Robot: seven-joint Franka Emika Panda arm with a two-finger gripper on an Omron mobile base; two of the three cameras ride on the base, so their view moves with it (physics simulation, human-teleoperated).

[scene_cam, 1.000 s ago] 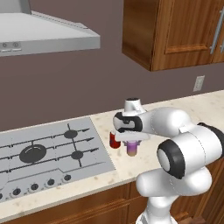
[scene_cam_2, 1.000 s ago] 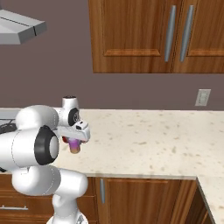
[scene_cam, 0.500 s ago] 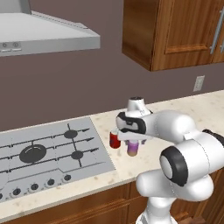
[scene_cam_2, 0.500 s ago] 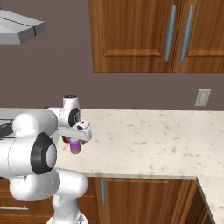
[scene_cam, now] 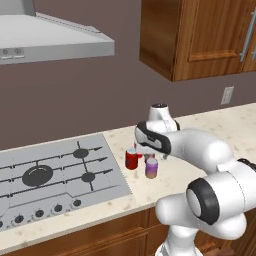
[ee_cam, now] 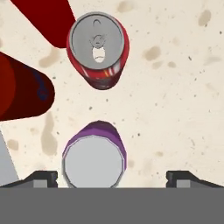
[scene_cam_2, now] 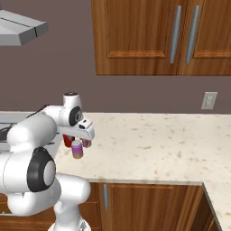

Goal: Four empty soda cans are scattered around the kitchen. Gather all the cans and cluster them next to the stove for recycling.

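Observation:
A purple soda can (scene_cam: pixel 151 167) stands upright on the speckled counter just right of the stove (scene_cam: pixel 50 175). My gripper (scene_cam: pixel 150 156) hangs right above it, open, with the fingers apart from the can. A red can (scene_cam: pixel 131 159) stands beside it, nearer the stove. In the hand view the purple can's silvery top (ee_cam: pixel 94 162) sits between my spread fingertips (ee_cam: pixel 43 178), off to the left side. One red can (ee_cam: pixel 99 48) stands beyond it and two more red cans (ee_cam: pixel 22 89) show at the left. From the right, the purple can (scene_cam_2: pixel 77 149) has red cans (scene_cam_2: pixel 67 140) behind it.
A grey range hood (scene_cam: pixel 45 40) hangs over the stove and wooden wall cabinets (scene_cam: pixel 200 40) over the counter. The pale counter (scene_cam_2: pixel 149 149) runs on to the right, with a wall outlet (scene_cam_2: pixel 210 100) above it. The stove's knobs (scene_cam: pixel 57 207) line its front edge.
The jaws have spread wide and let go of the purple can, which now stands on the counter. The hand has lifted a little above it.

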